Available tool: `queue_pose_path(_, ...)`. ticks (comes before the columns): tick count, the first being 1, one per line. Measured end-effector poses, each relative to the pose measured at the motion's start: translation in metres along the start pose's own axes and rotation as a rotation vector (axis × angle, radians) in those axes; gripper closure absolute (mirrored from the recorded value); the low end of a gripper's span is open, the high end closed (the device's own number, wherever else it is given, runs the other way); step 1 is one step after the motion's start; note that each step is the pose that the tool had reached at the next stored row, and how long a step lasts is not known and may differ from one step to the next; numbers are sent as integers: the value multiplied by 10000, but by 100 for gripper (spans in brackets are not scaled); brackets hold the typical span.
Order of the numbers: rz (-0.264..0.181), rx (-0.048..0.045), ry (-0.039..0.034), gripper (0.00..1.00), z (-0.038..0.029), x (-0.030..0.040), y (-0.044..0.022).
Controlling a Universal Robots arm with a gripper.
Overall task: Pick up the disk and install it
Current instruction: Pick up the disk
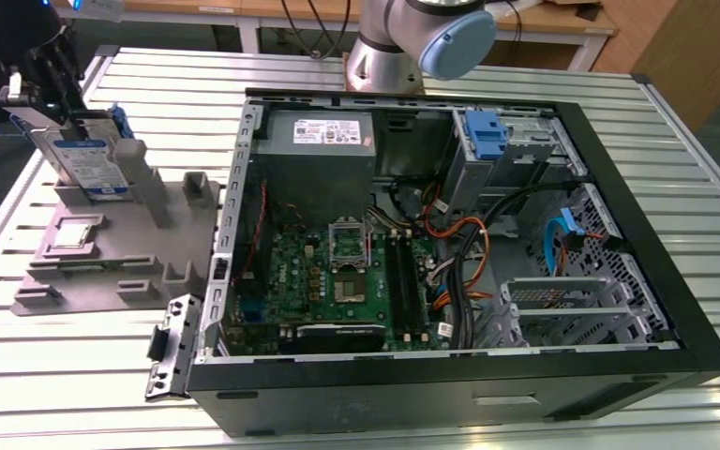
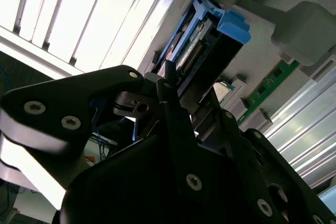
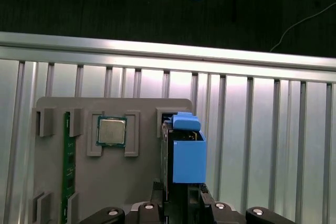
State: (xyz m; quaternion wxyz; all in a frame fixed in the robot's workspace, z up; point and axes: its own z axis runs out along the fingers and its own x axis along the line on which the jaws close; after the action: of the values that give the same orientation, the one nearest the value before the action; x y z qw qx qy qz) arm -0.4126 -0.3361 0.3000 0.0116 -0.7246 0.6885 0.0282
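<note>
In the exterior view, you see the gripper (image 1: 52, 124) at the top of the disk (image 1: 89, 165), which stands upright in the grey holder (image 1: 100, 255) on the slatted table (image 1: 692, 122), at the exterior view's left of the open computer case (image 1: 663, 281).

In the second wrist view, your gripper (image 2: 194, 103) is narrow, its fingers (image 2: 167, 85) closed against the disk (image 2: 207, 45) from both sides.

In the first wrist view, the disk (image 3: 188, 156) sits between the jaws of the gripper (image 3: 182, 199), beside a processor chip (image 3: 111, 131) and a memory stick (image 3: 66, 166) in the holder (image 3: 142, 182).
</note>
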Motion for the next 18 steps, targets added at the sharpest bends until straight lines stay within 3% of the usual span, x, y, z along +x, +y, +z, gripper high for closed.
queue_pose_path(8,11,1,0,65,0,0,0)
queue_pose_path(12,571,33,-13,65,1,0,0)
queue_pose_path(16,618,36,-14,65,2,0,0)
queue_pose_path(18,851,48,-18,65,3,1,0)
